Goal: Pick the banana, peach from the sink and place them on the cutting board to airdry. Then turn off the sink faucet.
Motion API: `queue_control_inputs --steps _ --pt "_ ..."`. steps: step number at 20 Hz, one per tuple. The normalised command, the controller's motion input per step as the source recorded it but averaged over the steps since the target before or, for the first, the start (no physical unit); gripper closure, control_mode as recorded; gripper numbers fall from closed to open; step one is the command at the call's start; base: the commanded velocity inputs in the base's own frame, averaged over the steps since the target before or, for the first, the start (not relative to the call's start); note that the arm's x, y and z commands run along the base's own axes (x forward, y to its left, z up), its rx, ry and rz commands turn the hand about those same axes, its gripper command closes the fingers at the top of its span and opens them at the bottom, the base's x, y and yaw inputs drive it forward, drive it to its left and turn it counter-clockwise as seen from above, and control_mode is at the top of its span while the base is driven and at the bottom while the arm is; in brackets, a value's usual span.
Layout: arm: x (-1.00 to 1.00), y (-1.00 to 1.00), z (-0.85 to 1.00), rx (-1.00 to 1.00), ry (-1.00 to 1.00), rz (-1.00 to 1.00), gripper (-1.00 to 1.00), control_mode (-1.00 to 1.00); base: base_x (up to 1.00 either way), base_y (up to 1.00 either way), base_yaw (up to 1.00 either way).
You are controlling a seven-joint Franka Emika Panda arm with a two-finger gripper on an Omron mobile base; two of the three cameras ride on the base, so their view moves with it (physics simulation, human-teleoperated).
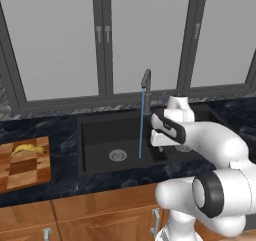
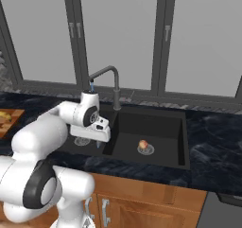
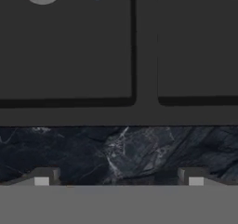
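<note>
Black sink (image 3: 144, 111) sits under the gripper (image 3: 118, 179). Its two fingers (image 3: 46, 175) are spread wide apart and hold nothing. The peach (image 2: 142, 144) lies on the drain in the right basin. The banana (image 1: 27, 149) rests on the board (image 1: 30, 177). Water runs from the faucet (image 1: 145, 80).

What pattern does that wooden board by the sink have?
The cutting board is checkered in light and dark brown blocks, clearest in the left base view.
</note>
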Motion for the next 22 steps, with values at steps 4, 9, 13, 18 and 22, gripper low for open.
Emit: queue_control_inputs --steps 4,9,13,18,22 --pt "0.21 -0.45 0.0 0.0 0.02 -0.03 -1.0 -1.0 0.0 0.0 0.0" --pt "0.15 -0.44 -0.01 0.0 0.04 -0.02 -1.0 -1.0 0.0 0.0 0.0" --pt "0.19 -0.42 -0.05 0.0 0.02 -0.02 -1.0 -1.0 0.0 0.0 0.0" --pt "0.18 -0.39 -0.04 0.0 0.01 -0.03 -1.0 -1.0 0.0 0.0 0.0" --pt "0.15 -0.33 -0.01 0.0 0.03 -0.02 -1.0 -1.0 0.0 0.0 0.0"
